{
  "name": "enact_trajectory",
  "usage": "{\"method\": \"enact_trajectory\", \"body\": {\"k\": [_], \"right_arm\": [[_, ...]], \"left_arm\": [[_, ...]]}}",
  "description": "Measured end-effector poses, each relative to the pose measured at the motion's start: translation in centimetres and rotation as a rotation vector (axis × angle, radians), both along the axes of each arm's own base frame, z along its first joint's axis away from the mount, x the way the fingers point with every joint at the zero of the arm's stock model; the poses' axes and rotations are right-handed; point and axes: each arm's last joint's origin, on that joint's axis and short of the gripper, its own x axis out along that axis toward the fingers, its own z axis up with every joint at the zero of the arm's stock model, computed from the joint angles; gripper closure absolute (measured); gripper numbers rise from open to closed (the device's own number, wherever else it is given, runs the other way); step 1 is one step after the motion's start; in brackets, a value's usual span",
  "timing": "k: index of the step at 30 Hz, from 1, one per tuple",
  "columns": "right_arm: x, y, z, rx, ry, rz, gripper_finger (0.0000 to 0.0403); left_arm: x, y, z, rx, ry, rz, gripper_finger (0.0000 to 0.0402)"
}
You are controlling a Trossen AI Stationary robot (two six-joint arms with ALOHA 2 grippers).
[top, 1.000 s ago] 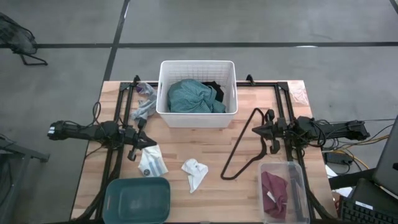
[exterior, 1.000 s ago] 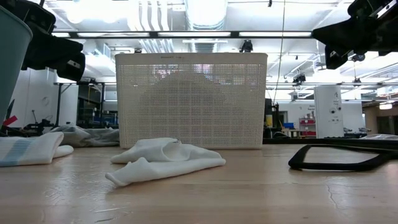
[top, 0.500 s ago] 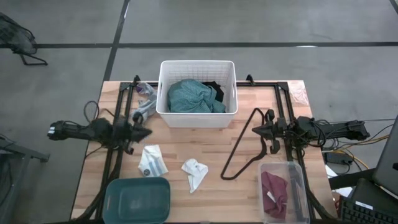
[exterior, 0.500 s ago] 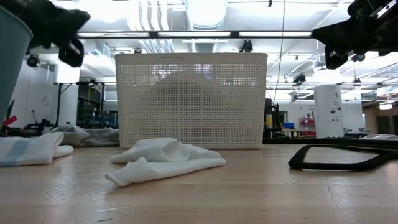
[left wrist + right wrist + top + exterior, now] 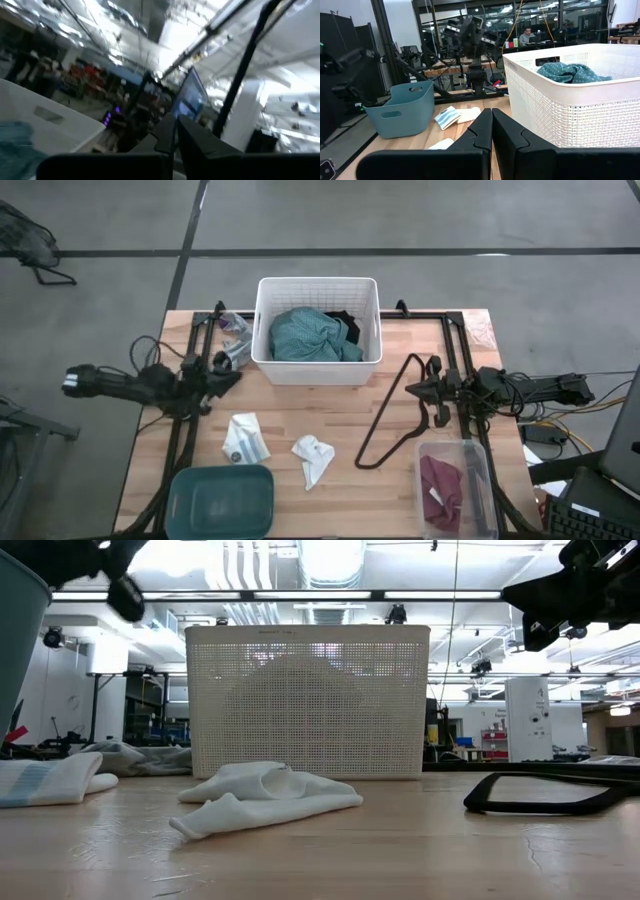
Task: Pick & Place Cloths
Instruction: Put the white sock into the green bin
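Note:
A teal cloth [image 5: 308,337] and a black garment [image 5: 343,326] lie in the white bin [image 5: 318,287]. A grey rag [image 5: 231,356] lies on the table by the bin's left wall. On the near half lie a white rag with blue stripes [image 5: 244,439] and a plain white rag [image 5: 313,459]. A maroon cloth [image 5: 440,489] sits in the clear bin [image 5: 478,480]. My left gripper [image 5: 227,375] is shut and hangs raised, near the grey rag. My right gripper [image 5: 413,390] is shut and waits at the right, above the hanger.
A teal bin [image 5: 221,500] stands at the near left edge. A thin black wire hanger [image 5: 392,418] lies between the white rag and the clear bin. Black frame rails run along both table sides. Bare wood shows in front of the white bin [image 5: 307,700].
My left gripper has drawn back from above the striped rag toward the table's left and far side, risen and tipped upward; its wrist view now looks at the ceiling. The cloths and the right arm have stayed in place.

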Motion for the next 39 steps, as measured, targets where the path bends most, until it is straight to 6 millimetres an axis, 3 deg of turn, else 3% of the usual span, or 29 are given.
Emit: {"method": "enact_trajectory", "body": {"k": [8, 15, 22, 27, 32, 36, 39], "right_arm": [[0.0, 0.0, 0.0, 0.0, 0.0, 0.0, 0.0394], [0.0, 0.0, 0.0, 0.0, 0.001, 0.0, 0.0394], [0.0, 0.0, -0.1, -0.001, 0.01, -0.001, 0.0394], [0.0, 0.0, -0.2, -0.002, 0.019, -0.001, 0.0394], [0.0, 0.0, -0.2, -0.002, 0.023, -0.001, 0.0394], [0.0, 0.0, -0.2, -0.002, 0.023, -0.001, 0.0394], [0.0, 0.0, -0.2, -0.002, 0.023, -0.001, 0.0394]], "left_arm": [[6.2, -1.3, 3.8, 0.045, 0.291, -0.115, 0.0376], [10.8, -1.6, 5.7, -0.038, 0.358, -0.062, 0.0376], [13.5, -2.4, 5.1, 0.05, 0.566, -0.071, 0.0376], [15.2, -3.0, 3.7, 0.108, 0.659, -0.081, 0.0368], [17.3, -4.6, 3.1, 0.235, 0.605, -0.118, 0.0334], [18.8, -5.3, 2.4, 0.118, 0.543, -0.11, 0.0295], [19.3, -5.6, 1.2, 0.132, 0.68, -0.114, 0.0266]]}}
